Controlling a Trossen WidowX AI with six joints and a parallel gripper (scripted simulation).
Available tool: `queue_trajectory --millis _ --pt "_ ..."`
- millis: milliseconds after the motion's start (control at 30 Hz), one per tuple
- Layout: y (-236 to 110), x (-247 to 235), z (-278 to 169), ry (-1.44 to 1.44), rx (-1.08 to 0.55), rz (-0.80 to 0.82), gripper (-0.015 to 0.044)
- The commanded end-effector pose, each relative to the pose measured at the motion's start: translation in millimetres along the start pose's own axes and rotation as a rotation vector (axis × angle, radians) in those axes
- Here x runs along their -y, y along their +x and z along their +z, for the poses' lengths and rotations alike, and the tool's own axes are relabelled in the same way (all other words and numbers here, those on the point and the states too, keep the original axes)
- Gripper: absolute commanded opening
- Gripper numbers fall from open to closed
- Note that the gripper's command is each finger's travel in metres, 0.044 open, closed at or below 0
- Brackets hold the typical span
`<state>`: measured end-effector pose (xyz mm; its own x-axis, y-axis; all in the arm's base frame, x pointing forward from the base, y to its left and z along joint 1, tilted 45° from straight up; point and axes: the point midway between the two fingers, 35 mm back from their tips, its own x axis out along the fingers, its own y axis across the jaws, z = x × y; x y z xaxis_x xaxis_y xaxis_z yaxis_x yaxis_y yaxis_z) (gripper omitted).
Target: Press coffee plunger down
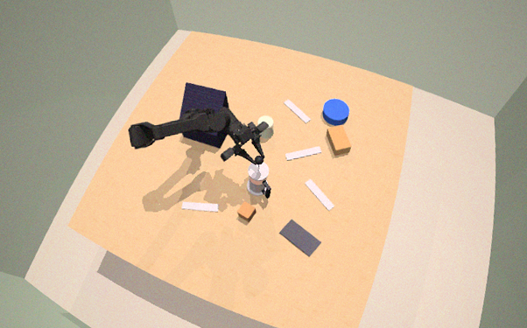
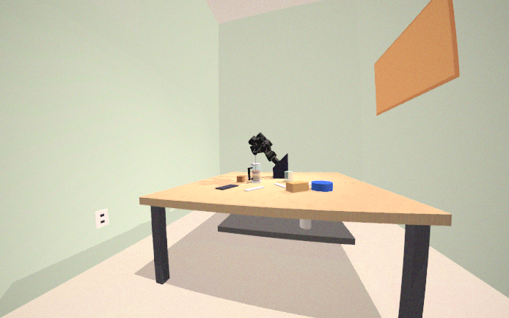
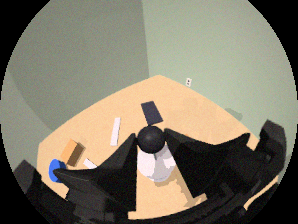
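The coffee press (image 1: 256, 181) (image 2: 256, 174) (image 3: 157, 165) is a clear glass cylinder with a black side handle. It stands upright near the middle of the wooden table (image 1: 240, 286) (image 2: 337, 202). Its black plunger knob (image 1: 258, 158) (image 3: 152, 139) sits on a thin rod above the lid, still raised. My gripper (image 1: 257, 157) (image 2: 256, 152) (image 3: 149, 133) points down from above and is shut on the knob, one finger on each side.
A dark blue box (image 1: 204, 100) stands at the arm's base, with a cream cup beside it. A blue disc (image 1: 336, 110), an orange block (image 1: 338, 139), a small orange cube (image 1: 246, 210), a grey card (image 1: 300, 237) and several white strips lie around the press.
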<state>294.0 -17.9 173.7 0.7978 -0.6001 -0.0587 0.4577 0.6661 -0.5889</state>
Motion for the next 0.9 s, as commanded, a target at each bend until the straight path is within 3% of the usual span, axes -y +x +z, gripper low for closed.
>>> queue_trajectory --millis 0,867 --pt "5.5 -1.1 -21.9 -0.039 -0.036 -0.004 0.0128" --pt "33.2 0.8 -39.8 -0.043 -0.024 -0.012 0.0128"
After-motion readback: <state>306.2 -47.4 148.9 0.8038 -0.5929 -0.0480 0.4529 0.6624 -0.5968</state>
